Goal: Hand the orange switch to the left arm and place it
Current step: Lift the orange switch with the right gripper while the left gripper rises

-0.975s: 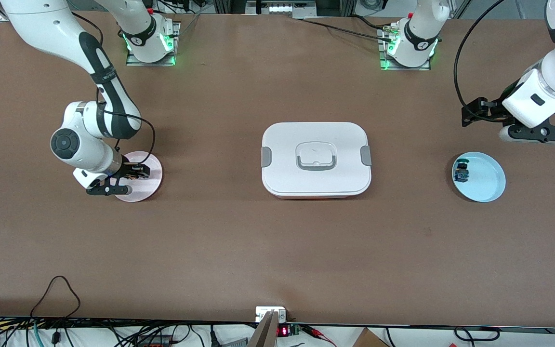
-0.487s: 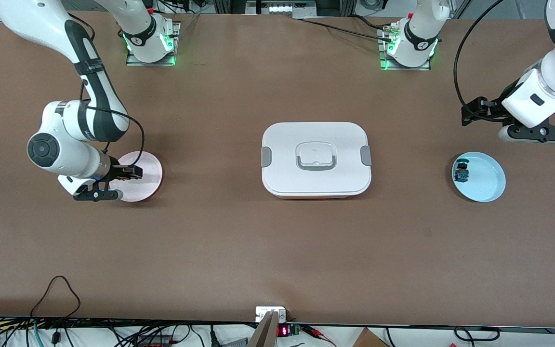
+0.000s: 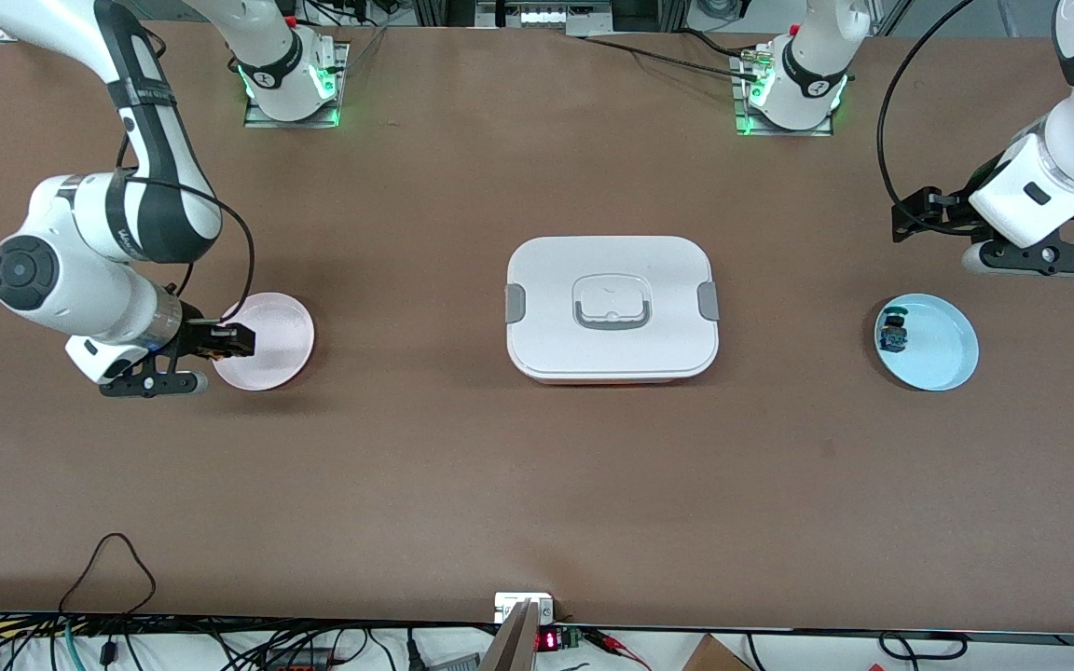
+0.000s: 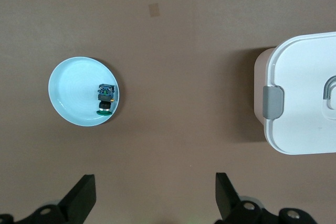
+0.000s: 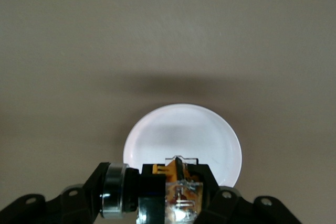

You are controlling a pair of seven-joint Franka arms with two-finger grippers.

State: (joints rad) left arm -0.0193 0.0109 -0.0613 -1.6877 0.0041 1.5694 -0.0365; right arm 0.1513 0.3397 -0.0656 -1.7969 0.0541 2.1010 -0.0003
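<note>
My right gripper [image 3: 231, 342] hangs over the edge of the pink plate [image 3: 271, 359], at the rim toward the right arm's end of the table. It is shut on the orange switch [image 3: 220, 340]. In the right wrist view the switch [image 5: 176, 192] fills the jaws of the right gripper [image 5: 168, 199], showing its black body, metal ring and orange part above the plate [image 5: 184, 129]. The white box [image 3: 612, 308] stands mid-table. My left gripper [image 3: 905, 224] waits open over bare table, close to the blue plate [image 3: 947, 349]; its fingers [image 4: 81, 200] stand wide apart with nothing between them.
A small blue-and-black switch [image 3: 893, 334] lies in the blue plate, and the left wrist view shows that switch [image 4: 106, 98] near the plate's rim [image 4: 65, 85]. One end of the box [image 4: 304, 103] with a grey clip shows there too. Cables run along the table's front edge.
The right arm has swung toward its own end of the table, carrying the switch from over the middle of the pink plate to its rim. The left arm has not moved.
</note>
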